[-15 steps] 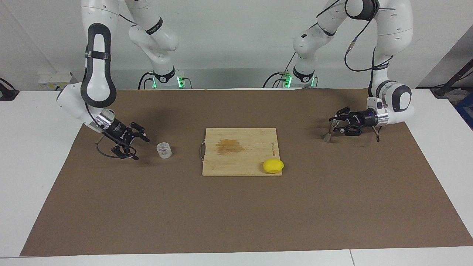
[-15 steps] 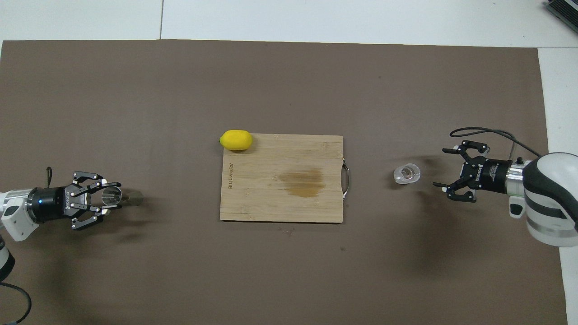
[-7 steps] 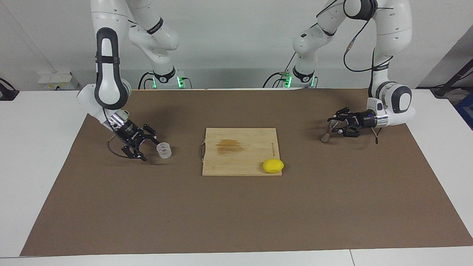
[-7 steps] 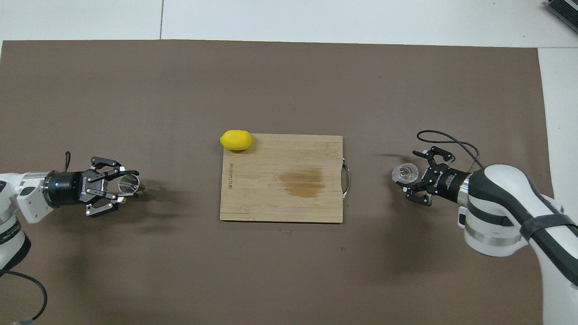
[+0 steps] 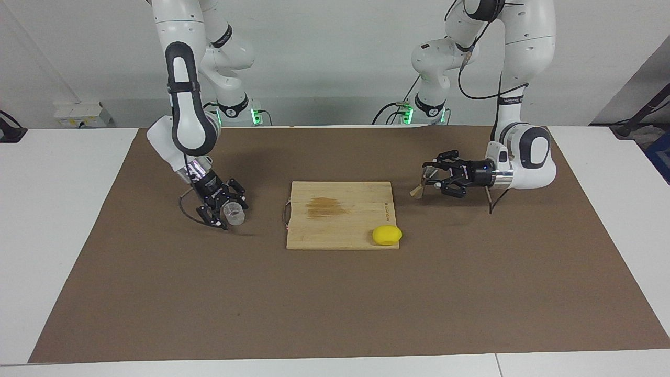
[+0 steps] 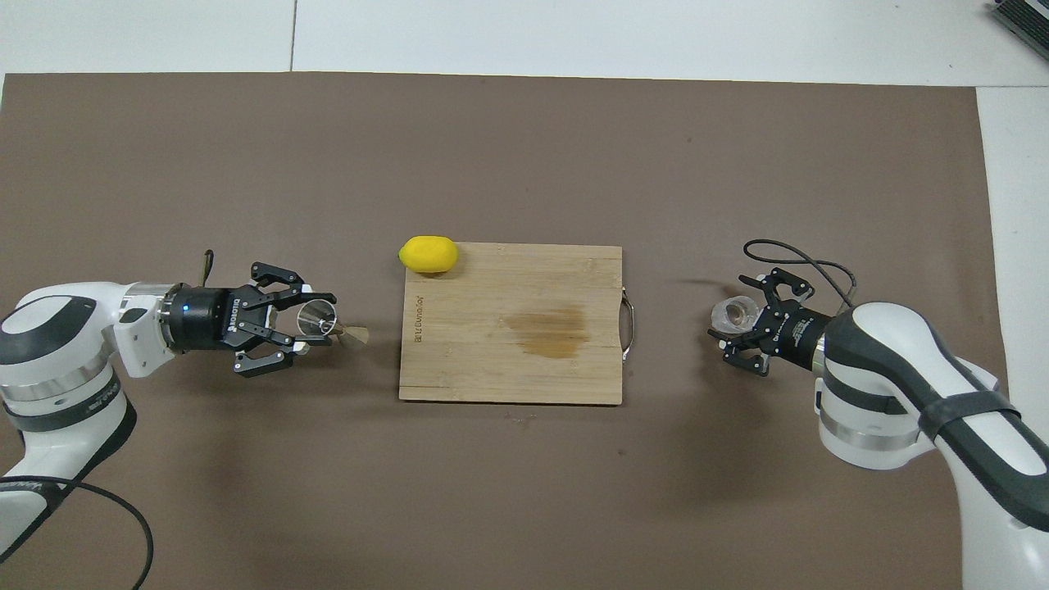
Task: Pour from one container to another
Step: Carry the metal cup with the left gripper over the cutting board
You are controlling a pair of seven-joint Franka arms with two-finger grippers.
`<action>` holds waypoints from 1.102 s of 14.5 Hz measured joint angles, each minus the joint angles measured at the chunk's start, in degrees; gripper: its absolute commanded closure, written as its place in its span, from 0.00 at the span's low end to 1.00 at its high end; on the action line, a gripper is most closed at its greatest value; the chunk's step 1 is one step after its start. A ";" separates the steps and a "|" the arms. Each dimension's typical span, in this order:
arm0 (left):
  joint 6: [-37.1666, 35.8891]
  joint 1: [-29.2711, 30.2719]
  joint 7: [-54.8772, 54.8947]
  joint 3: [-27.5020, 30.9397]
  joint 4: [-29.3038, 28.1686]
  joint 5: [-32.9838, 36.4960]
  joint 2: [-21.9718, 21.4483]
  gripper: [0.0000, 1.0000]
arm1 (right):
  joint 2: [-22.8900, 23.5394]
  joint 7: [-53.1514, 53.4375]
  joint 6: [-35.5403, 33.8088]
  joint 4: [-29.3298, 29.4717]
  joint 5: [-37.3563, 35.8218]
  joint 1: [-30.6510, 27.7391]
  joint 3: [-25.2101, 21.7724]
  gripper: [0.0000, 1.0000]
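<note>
The metal jigger is grasped, tilted, by the clenched left gripper above the brown mat beside the cutting board, while the clear cup, on the mat toward the right arm's end, is flanked by the released fingers of the right gripper.

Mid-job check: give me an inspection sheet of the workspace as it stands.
Surface: brown mat over a white table.
Job's things: clear cup on the mat, between the open fingers of the right end effector; metal jigger tilted, off the mat, clamped in the left end effector.
Clutter: cutting board mid-mat, stained; lemon on its corner.
Grippers: right open around the cup; left shut on the jigger.
Cables: black loops at both wrists.
Surroundings: grey wall; some equipment at the edges.
</note>
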 measured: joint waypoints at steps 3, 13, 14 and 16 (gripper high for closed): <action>4.43 -7.11 -0.14 -0.05 -0.88 -6.69 -0.71 0.94 | 0.02 -0.02 0.73 -0.08 0.74 0.81 0.05 0.05; 27.29 -32.71 5.83 -0.13 -1.00 -36.27 -2.27 0.91 | 0.03 -5.60 0.74 -0.18 0.90 0.64 -0.18 0.28; 29.07 -34.92 6.72 -0.13 -1.01 -38.01 -2.27 0.91 | 0.03 -5.88 0.74 -0.18 0.91 0.64 -0.19 0.32; 33.00 -37.47 9.20 -0.10 -1.04 -39.62 -2.25 0.91 | 0.03 -6.52 0.73 -0.19 0.91 0.64 -0.18 0.54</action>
